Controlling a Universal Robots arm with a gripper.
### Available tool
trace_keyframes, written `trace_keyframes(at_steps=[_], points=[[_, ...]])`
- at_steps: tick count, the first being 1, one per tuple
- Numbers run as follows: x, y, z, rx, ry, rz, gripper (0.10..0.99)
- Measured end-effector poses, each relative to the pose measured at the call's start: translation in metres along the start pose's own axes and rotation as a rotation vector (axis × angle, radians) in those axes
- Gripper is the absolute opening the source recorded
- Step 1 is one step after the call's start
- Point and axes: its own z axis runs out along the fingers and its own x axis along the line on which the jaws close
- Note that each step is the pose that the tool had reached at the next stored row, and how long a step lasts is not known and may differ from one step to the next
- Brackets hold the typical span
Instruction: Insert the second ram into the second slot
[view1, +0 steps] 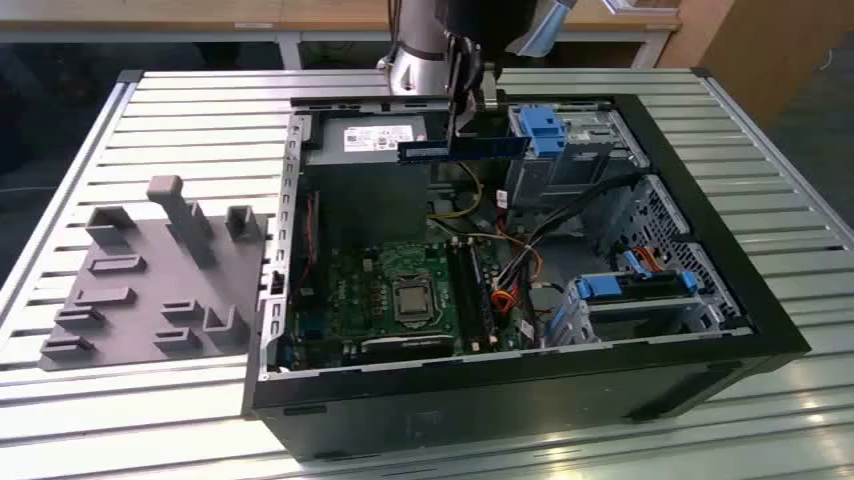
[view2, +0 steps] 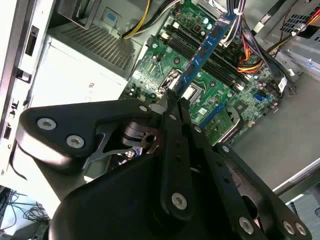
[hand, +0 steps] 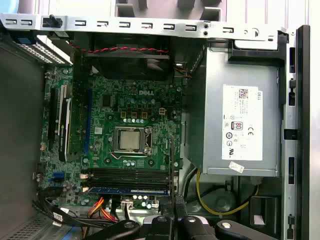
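Aloft, thin blue ram (view1: 483, 146) btw fingers (view2: 172, 145)

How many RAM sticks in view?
2. The second ram is clamped in the hand above the case; another ram sits seated on the motherboard. More may be hidden.

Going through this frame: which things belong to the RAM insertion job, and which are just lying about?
Job in hand:
- gripper, shut on the second ram
- black slots
- motherboard

Just lying about:
- grey fixture beside the case
- blue drive-bay clips
- power supply
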Motion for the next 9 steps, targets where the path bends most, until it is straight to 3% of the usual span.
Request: trace_keyframes(at_steps=[9], points=[[0.0007, 0.0, 0.0, 0.0, 0.0, 0.0, 0.133]])
